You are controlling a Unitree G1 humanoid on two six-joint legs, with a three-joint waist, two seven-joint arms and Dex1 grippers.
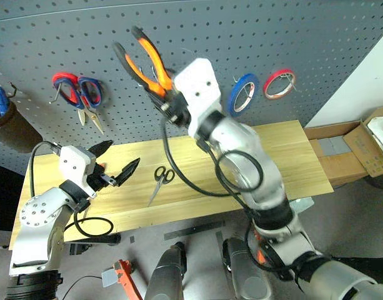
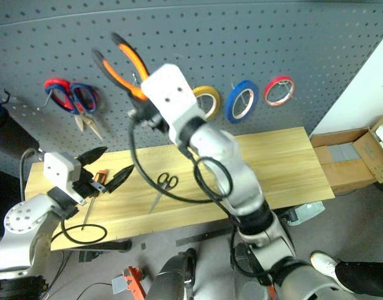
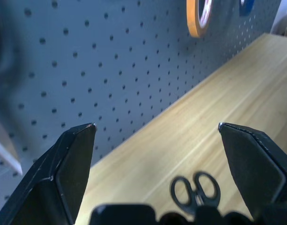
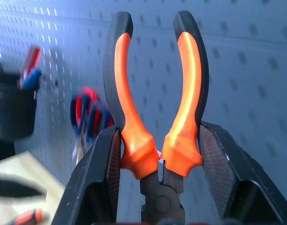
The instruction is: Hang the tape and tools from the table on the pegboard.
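My right gripper (image 1: 170, 103) is shut on the pliers (image 1: 143, 62) near their joint. It holds them high in front of the dark grey pegboard (image 1: 241, 37), their orange-and-black handles (image 4: 127, 93) spread and pointing up. The blue tape (image 1: 243, 94) hangs on the pegboard. Small black-handled scissors (image 1: 161, 180) lie on the light wood table (image 1: 285, 150). The screwdriver (image 2: 94, 190) lies at the table's left end, just below my left gripper (image 1: 124, 153), which hovers open and empty; the left wrist view shows its open jaws (image 3: 156, 126) over the scissors (image 3: 195, 190).
A red tape ring (image 1: 278, 83) and a yellow one (image 2: 207, 100) hang beside the blue tape. Red-and-blue-handled scissors (image 1: 79, 94) hang at the left, near a dark cup (image 1: 13, 128). A cardboard box (image 1: 372, 147) stands right of the table.
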